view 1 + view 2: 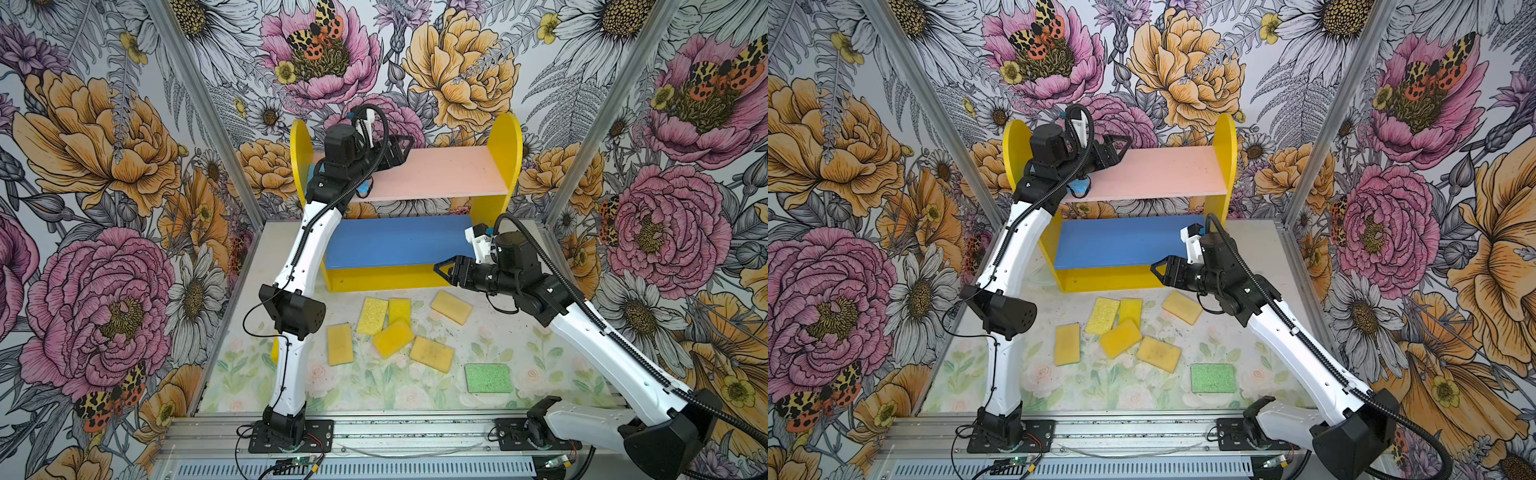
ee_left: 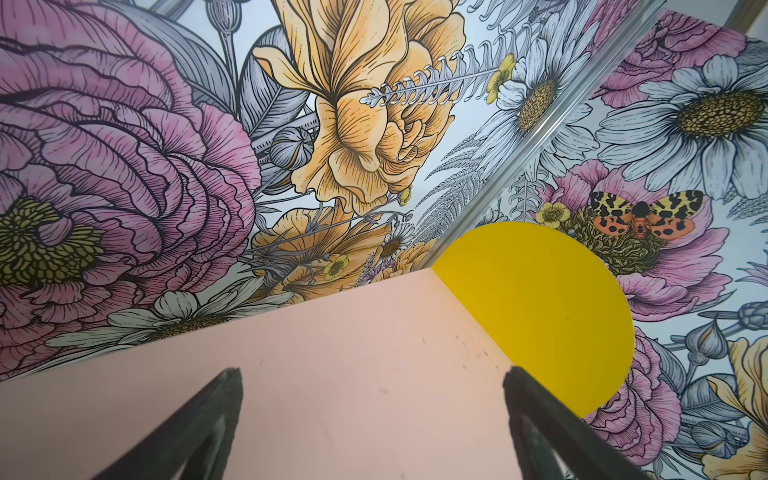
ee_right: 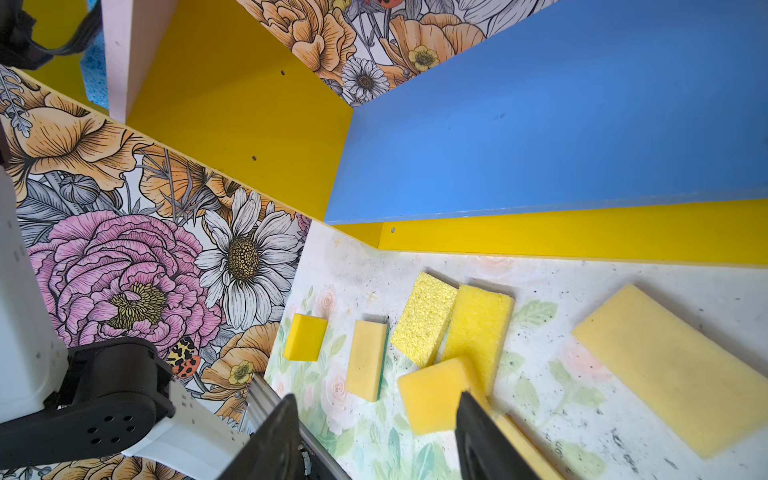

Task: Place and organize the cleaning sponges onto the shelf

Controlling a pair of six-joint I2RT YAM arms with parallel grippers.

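Observation:
The shelf (image 1: pixel 505 166) stands at the back, with a pink upper board (image 1: pixel 449 170) and a blue lower board (image 1: pixel 395 241). My left gripper (image 1: pixel 409 143) hovers open and empty over the pink board (image 2: pixel 332 332). A light blue sponge (image 1: pixel 364 189) lies on that board, mostly hidden under my left wrist. My right gripper (image 1: pixel 440 272) hangs open and empty in front of the shelf's lower right corner. Several yellow sponges (image 1: pixel 392 338) lie loose on the table before the shelf, and a green sponge (image 1: pixel 488 378) lies nearer the front right. In the right wrist view the yellow sponges (image 3: pixel 432 395) lie below the open fingers.
Flowered walls close in the back and both sides. The left arm's elbow (image 1: pixel 295 311) hangs over the table's left part and partly hides one yellow sponge (image 3: pixel 305 343). A metal rail (image 1: pixel 415 432) with both arm bases runs along the front edge.

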